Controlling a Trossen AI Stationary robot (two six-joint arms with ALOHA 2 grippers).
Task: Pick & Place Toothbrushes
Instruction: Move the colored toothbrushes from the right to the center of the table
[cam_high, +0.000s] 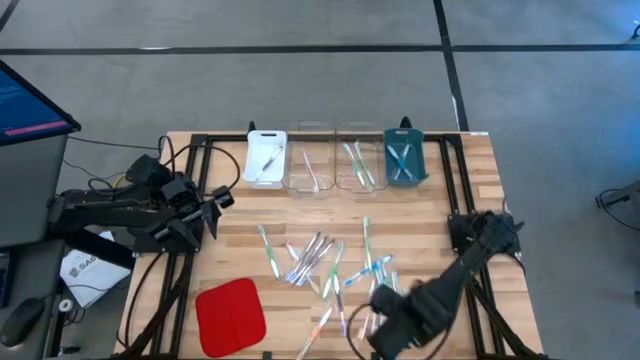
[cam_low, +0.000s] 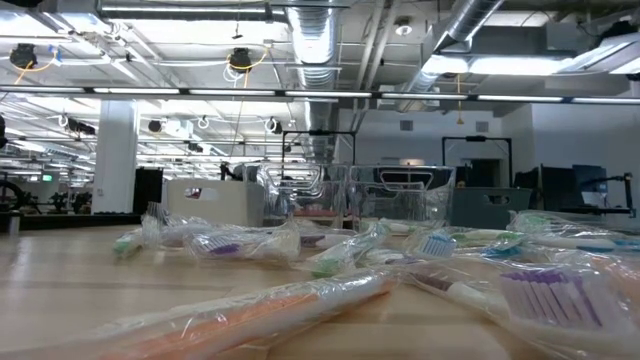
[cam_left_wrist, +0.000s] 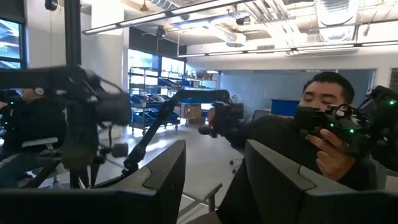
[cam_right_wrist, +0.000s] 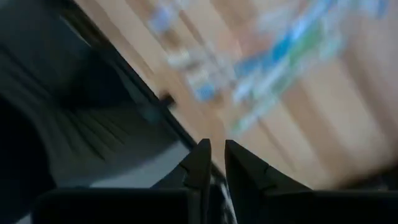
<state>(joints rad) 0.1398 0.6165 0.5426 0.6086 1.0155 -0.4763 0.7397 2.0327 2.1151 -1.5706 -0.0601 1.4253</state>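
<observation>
High view: toothbrushes (cam_high: 322, 262) lie scattered mid-table, between a red pad (cam_high: 230, 315) and the right gripper (cam_high: 385, 300), which hangs over the pile's near edge; four trays (cam_high: 335, 158) along the far side hold a few brushes; the left gripper (cam_high: 222, 203) waits at the table's left edge. Low view: wrapped brushes (cam_low: 330, 262) lie on the wood. Left wrist view: fingers (cam_left_wrist: 163, 174) spread — nothing between them; a person (cam_left_wrist: 323, 134) beyond. Right wrist view: fingertips (cam_right_wrist: 200, 163) nearly together, empty, above blurred brushes (cam_right_wrist: 280, 56).
</observation>
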